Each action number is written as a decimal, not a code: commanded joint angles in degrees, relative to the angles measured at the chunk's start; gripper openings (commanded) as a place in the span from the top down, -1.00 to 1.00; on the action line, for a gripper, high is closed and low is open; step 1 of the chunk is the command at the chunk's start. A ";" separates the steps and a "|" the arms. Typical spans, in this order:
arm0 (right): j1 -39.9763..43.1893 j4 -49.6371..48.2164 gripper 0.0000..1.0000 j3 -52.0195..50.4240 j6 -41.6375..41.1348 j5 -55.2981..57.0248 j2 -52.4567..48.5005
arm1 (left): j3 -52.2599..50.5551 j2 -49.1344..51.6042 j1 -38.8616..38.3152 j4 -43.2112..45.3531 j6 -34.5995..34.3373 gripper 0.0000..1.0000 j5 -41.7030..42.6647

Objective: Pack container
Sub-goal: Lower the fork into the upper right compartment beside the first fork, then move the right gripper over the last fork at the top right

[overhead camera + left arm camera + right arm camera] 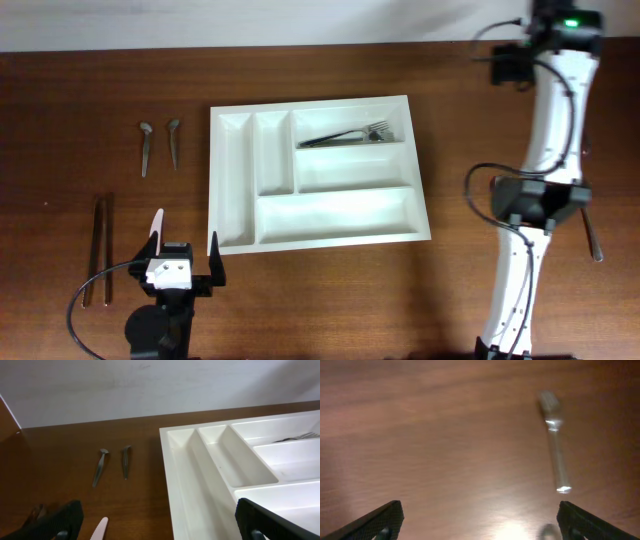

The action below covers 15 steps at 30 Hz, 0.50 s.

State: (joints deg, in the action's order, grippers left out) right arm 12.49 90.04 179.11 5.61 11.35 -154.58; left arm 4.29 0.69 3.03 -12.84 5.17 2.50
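The white cutlery tray [318, 238] lies mid-table, with forks [350, 135] in its top long compartment. The left wrist view shows the tray's far left corner [172, 480] and the fork tips [299, 436]. My left gripper [183, 252] is open and empty, just off the tray's front left corner [160, 522]. A pale plastic knife [156, 228] lies by its left finger, and its tip shows in the left wrist view [100, 529]. My right gripper [545, 200] is open and empty above bare table [480, 520]. A metal utensil [555, 450] lies ahead of its right finger.
Two small metal spoons [146, 147] [174, 142] lie left of the tray and also show in the left wrist view [100, 467] [125, 461]. Two dark sticks [100, 250] lie at the far left. A metal utensil [592, 235] lies right of the right arm.
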 commanded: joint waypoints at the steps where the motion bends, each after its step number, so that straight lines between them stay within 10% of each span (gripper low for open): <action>1: 5.46 0.20 -0.97 0.79 8.59 -6.93 1.86 | -0.35 -0.39 0.09 0.02 0.94 -0.99 -0.59; 15: 16.81 -5.14 -0.98 -9.42 21.05 -16.35 1.44 | -0.35 -0.39 0.09 0.02 0.94 -0.98 -0.61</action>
State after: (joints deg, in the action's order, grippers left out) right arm 29.45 86.06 172.72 25.28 -4.19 -154.45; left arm 4.29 0.69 3.03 -12.84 5.17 2.52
